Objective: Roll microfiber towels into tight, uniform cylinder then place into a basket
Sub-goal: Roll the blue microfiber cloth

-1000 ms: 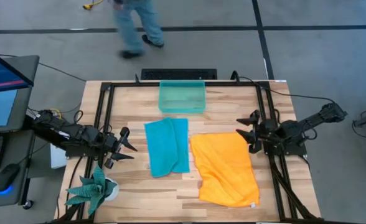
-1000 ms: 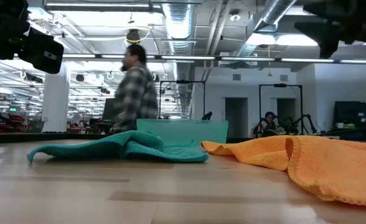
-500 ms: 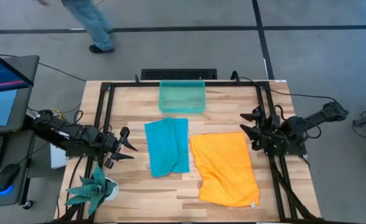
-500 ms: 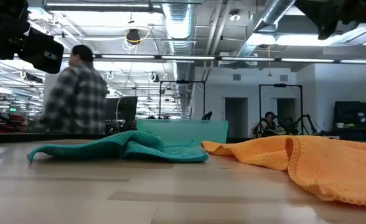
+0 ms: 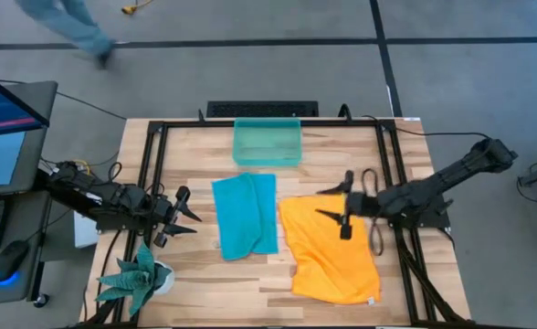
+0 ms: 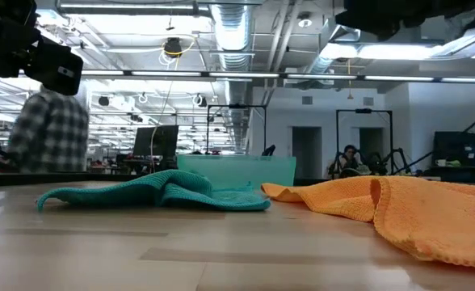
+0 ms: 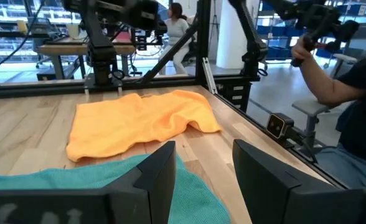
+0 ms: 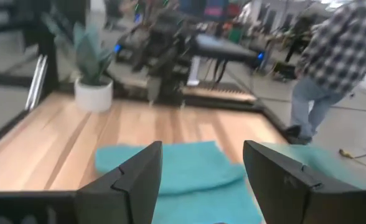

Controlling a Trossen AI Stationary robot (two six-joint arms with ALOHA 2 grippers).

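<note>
I see my right gripper (image 5: 340,208) hanging over the orange towel (image 5: 331,249), fingers spread wide, gripping nothing. My left gripper (image 5: 184,217) waits left of the teal towel (image 5: 245,215), fingers apart and empty. Both towels lie flat mid-table, with the basket (image 5: 267,143) at the far edge

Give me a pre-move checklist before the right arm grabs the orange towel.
1. Right gripper open: ok, fingers spread.
2. Right gripper over the orange towel: ok, above its upper edge.
3. Orange towel flat for rolling: not ok, rumpled with a folded edge.
4. Teal towel clear of the orange one: ok, bare wood shows between them.
5. Basket free to receive: ok, nothing shows inside.
6. Left gripper out of the way: ok, at the table's left, open.
</note>
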